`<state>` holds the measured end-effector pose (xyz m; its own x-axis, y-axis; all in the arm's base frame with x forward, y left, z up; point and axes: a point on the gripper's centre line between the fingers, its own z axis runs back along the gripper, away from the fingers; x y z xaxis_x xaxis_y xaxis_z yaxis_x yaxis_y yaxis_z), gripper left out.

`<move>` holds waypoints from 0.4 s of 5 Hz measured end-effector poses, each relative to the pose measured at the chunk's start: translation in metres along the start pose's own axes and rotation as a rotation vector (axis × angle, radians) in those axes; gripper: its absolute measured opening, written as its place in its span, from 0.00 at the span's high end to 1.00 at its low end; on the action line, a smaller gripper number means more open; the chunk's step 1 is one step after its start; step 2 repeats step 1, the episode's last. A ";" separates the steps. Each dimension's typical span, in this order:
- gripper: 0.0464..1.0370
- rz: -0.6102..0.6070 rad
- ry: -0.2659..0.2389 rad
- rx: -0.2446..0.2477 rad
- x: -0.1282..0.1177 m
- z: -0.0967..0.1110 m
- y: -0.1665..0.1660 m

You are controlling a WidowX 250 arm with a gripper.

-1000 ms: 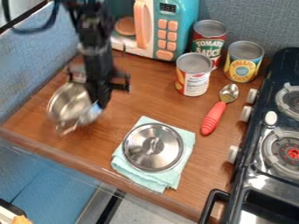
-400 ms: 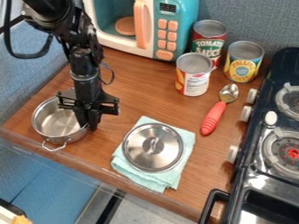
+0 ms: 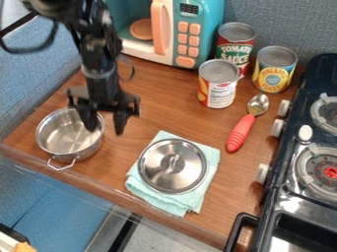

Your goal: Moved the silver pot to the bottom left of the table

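Crossing the top edge, the blurred arm [image 3: 95, 64] hides part of the rim of the pot [image 3: 60, 140]; the view's edges cut off the microwave [image 3: 187, 22] and stove [image 3: 293, 197]. The pot sits at the bottom left of the worktop [image 3: 158, 115]. An orange disc [image 3: 141, 29] lies in the microwave. The tool [image 3: 104, 130] is spread apart, one finger over the pot, one outside; contact is unclear.

gleams as smooth metal on pot [image 3: 60, 138], lid [image 3: 164, 172] and spoon bowl [image 3: 258, 104] | looks like grained, lightly glossy wood on table [image 3: 164, 115] | looks like matt cloth on towel [image 3: 172, 203] | looks like smooth plastic on spoon handle [image 3: 241, 133] and microwave [image 3: 211, 22] | looks rough and matt on back wall [image 3: 283, 24]
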<state>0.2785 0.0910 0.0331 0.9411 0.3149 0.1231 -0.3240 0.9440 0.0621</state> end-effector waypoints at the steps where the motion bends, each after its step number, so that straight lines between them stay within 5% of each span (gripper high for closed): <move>1: 0.03 -0.043 -0.039 -0.021 -0.002 0.023 -0.007; 2: 0.03 -0.043 -0.039 -0.021 -0.002 0.023 -0.007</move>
